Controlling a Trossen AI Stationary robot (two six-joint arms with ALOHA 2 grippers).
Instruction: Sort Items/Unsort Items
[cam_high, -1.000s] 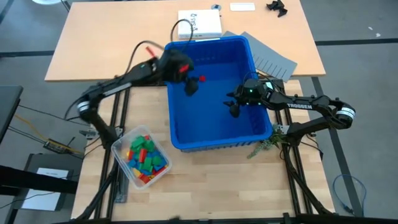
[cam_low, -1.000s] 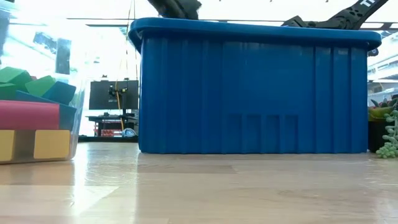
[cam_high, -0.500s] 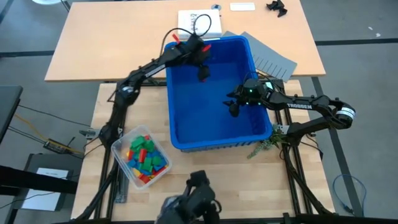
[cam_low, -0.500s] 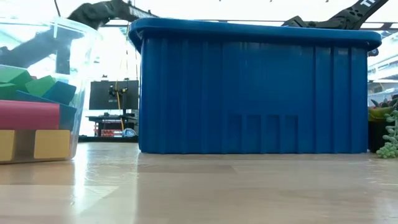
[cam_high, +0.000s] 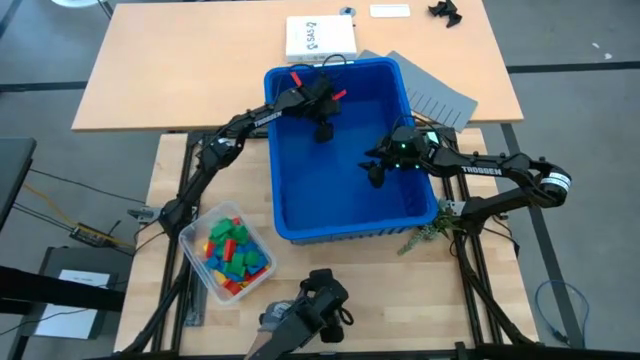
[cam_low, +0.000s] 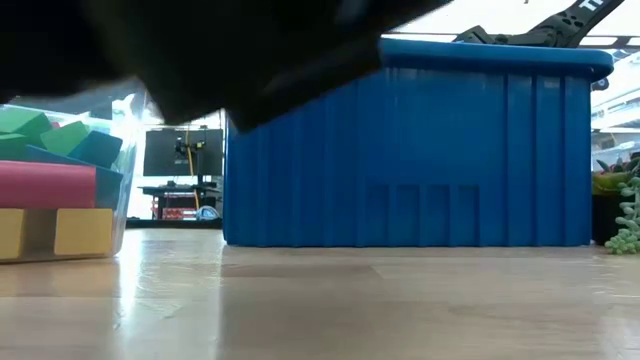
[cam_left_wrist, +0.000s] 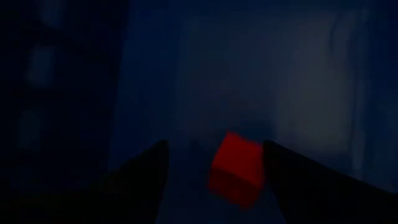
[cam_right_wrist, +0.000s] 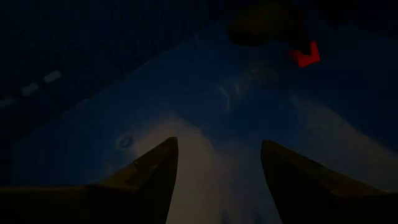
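Tables come first: a pale wooden tabletop (cam_high: 340, 290) carries the work, with a tan desk (cam_high: 180, 60) behind it. On the tabletop stands the large blue bin (cam_high: 345, 190), deep-walled, filling the middle of the low view. Behind its far corner lie grey divider sheets (cam_high: 440, 95), and a white box (cam_high: 320, 38) sits on the desk.

Both dark arms reach into the bin. The left arm comes over the bin's far left rim, and the left gripper (cam_high: 324, 128) hangs inside near the far wall; its wrist view shows the two fingers (cam_left_wrist: 140, 177) standing apart with a red block (cam_left_wrist: 237, 167) between them, though whether the pads touch it cannot be told. The right arm enters over the right rim, and the right gripper (cam_high: 376, 172) hovers over the bin's floor, fingers (cam_right_wrist: 149, 168) spread and holding nothing.

A clear plastic tub (cam_high: 196, 232) sits on the tabletop just left of the bin's near corner, filled with the items (cam_high: 232, 250): red, yellow, green and blue blocks. A small green plant (cam_high: 428, 232) shows at the bin's near right corner. A dark blurred shape (cam_low: 200, 50) covers the low view's upper left.
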